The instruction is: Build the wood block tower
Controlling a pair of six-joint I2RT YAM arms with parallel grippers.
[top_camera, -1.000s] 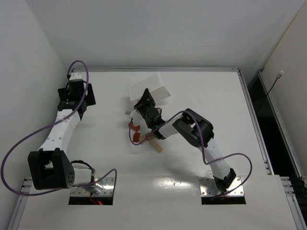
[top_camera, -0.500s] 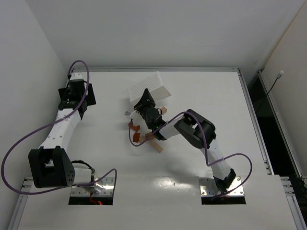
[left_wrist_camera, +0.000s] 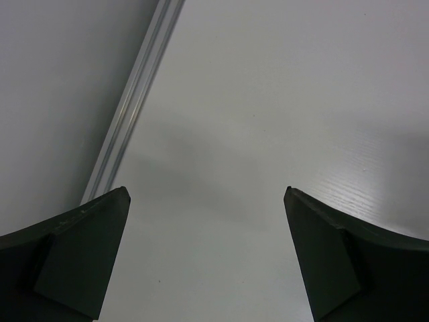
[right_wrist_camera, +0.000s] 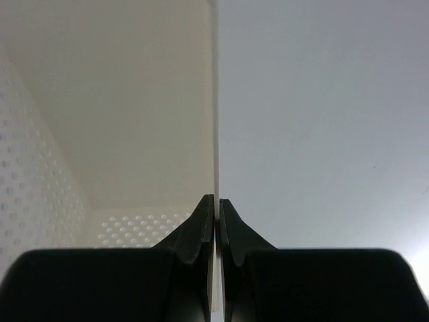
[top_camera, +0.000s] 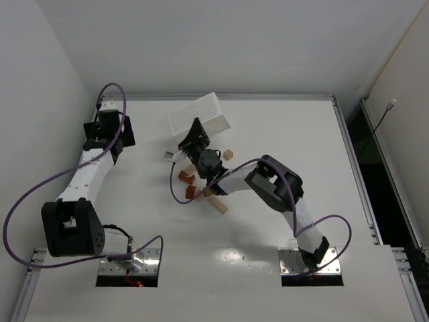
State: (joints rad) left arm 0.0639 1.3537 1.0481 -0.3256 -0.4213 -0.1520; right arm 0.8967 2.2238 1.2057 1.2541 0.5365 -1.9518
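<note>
Several wood blocks lie loose on the table: a tan cube (top_camera: 228, 154), reddish-orange pieces (top_camera: 182, 176) (top_camera: 190, 192) and a long tan block (top_camera: 216, 204). No tower stands anywhere in view. My right gripper (top_camera: 194, 136) (right_wrist_camera: 216, 200) is shut on the thin wall (right_wrist_camera: 216, 100) of the white perforated box (top_camera: 200, 113) and holds it tilted above the blocks. My left gripper (top_camera: 104, 129) (left_wrist_camera: 206, 194) is open and empty over bare table at the far left.
The table's metal rail (left_wrist_camera: 134, 107) runs close to the left gripper, with the side wall beyond it. A small pale part of the right wrist shows left of the blocks. The right arm's purple cable (top_camera: 175, 191) loops around the reddish pieces.
My right gripper has moved the white box left and back, tilting it. The tan cube and reddish pieces now lie uncovered on the table. The left arm has barely shifted.
</note>
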